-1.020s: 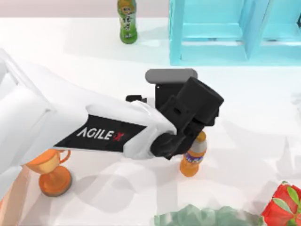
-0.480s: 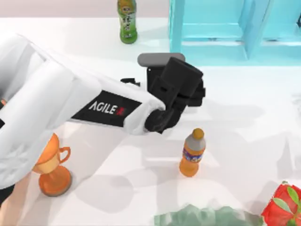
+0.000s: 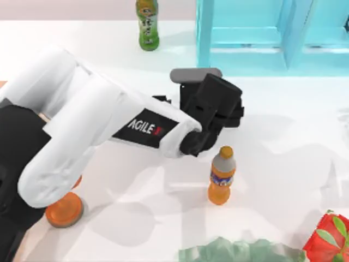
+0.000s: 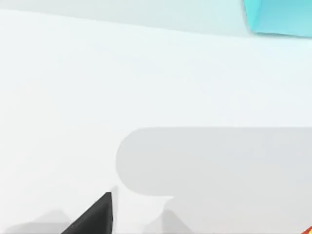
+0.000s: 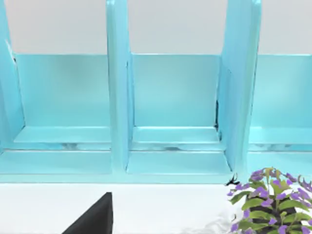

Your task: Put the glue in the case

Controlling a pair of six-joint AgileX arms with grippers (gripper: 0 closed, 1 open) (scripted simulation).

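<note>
over the middle of the table (image 3: 305,125), from above, your left arm reaches toward the case (image 3: 248,60), its left gripper (image 3: 218,106) hidden under the black wrist, so you cannot tell how far it is open or whether it holds the glue. an orange soda bottle (image 3: 221,176) stands just beside it, a green bottle (image 3: 147,24) far back. from the left wrist you see bare tabletop and a corner of the case. from the right wrist you face the case's upright dividers, a purple-flowered plant (image 5: 268,200) nearby.
</note>
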